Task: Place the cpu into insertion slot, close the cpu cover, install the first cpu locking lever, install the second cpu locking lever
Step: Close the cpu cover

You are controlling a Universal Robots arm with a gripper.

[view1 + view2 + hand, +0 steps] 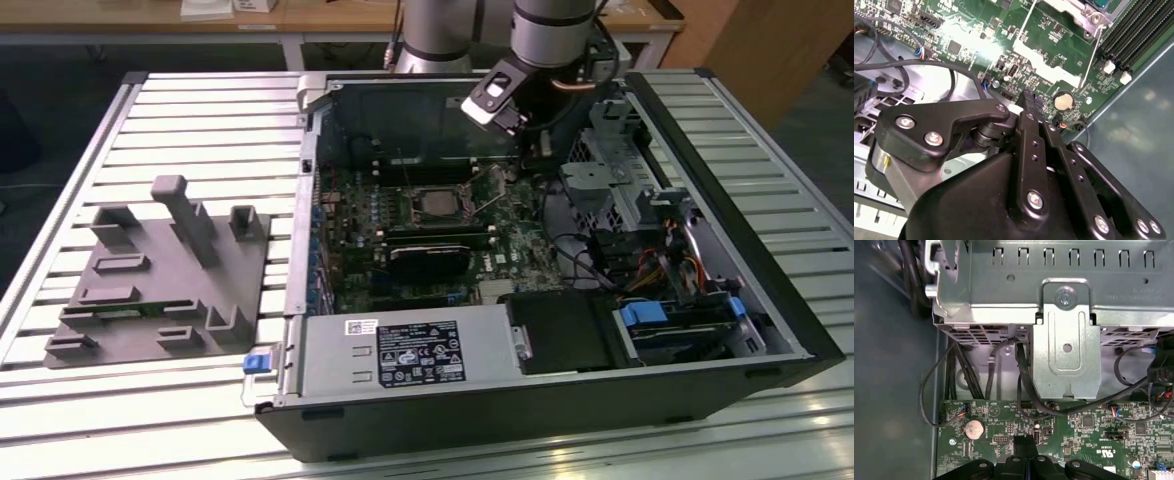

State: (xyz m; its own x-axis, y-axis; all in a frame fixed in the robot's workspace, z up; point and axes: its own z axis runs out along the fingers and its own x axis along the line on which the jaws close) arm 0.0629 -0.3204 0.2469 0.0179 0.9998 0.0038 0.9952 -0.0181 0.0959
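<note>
End effector [1029, 98] sits low inside the open computer case [561, 405], fingers pressed together with nothing visible between them. Its tip is just above the motherboard [400, 255], near the coin cell battery [1064, 101], at the board edge next to the metal drive cage [1066, 340]. Judging by this, it is empty and off to the side of the socket, not working on it.

Insertion slot [434, 203] lies mid-board, a light grey square with a silver rim, apart from the end effector toward the exterior view's left. The cpu is seated in it, its grey top showing in the centre; can't tell whether the cover is down.

Two thin wire rods [1095, 52] run beside the socket corner in the second wrist view. They are probably the locking levers, and they look unlatched, though that is a guess.

Case lies on its side on the slatted desk [200, 110], so the board faces up for top-down reach. Grey parts fixture [147, 285] sits on the desk beside the case.
</note>
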